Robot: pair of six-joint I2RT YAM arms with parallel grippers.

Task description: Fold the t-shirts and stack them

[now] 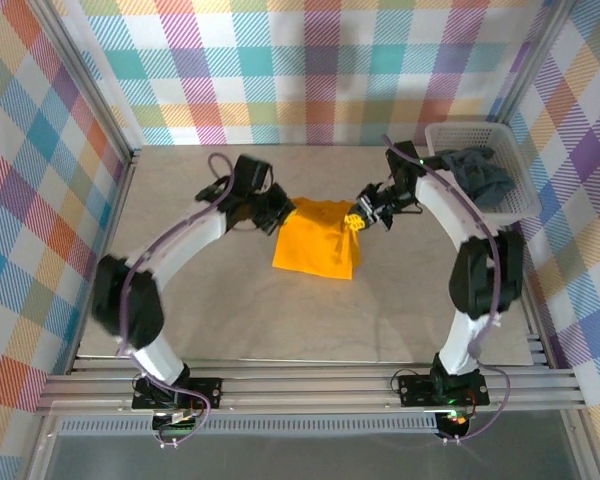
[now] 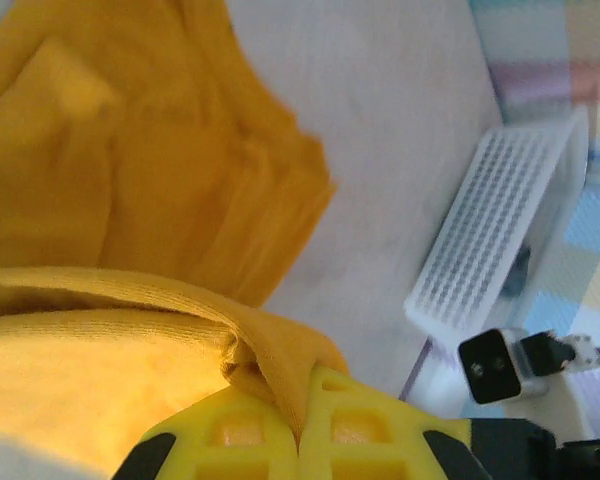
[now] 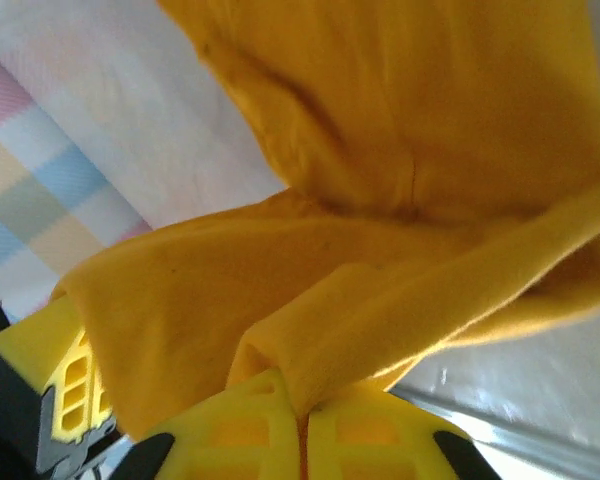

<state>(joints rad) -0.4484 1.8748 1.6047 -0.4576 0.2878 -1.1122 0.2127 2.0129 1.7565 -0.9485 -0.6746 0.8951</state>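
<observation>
Top external view: your mustard-orange t-shirt lies mid-counter between the two arms, already down to a compact, roughly rectangular shape, so some folding looks done. You have the left end effector at its far-left corner and the right end effector at its far-right corner. Left wrist view: the left end effector is clamped on a ridge of the orange cloth, which comes up out of the seam between its yellow pads, with more layers of the shirt lying flat below. Right wrist view: same story, the right end effector has its pads pressed together on a bunched fold of the shirt, and I see no gap between them. So I judge you are mid-fold on shirt one, far edge pinched at both corners and raised off the counter. Whether this fold finishes the shirt, I can't tell. The dark slate-grey t-shirt sits crumpled in the white lattice basket at the far right, well apart from the orange one and not folded. Left to do, as I read it: lay this fold down, let go, pull the grey shirt out, spread and fold it, then stack the two. Nothing is stacked yet, so call it under halfway.
</observation>
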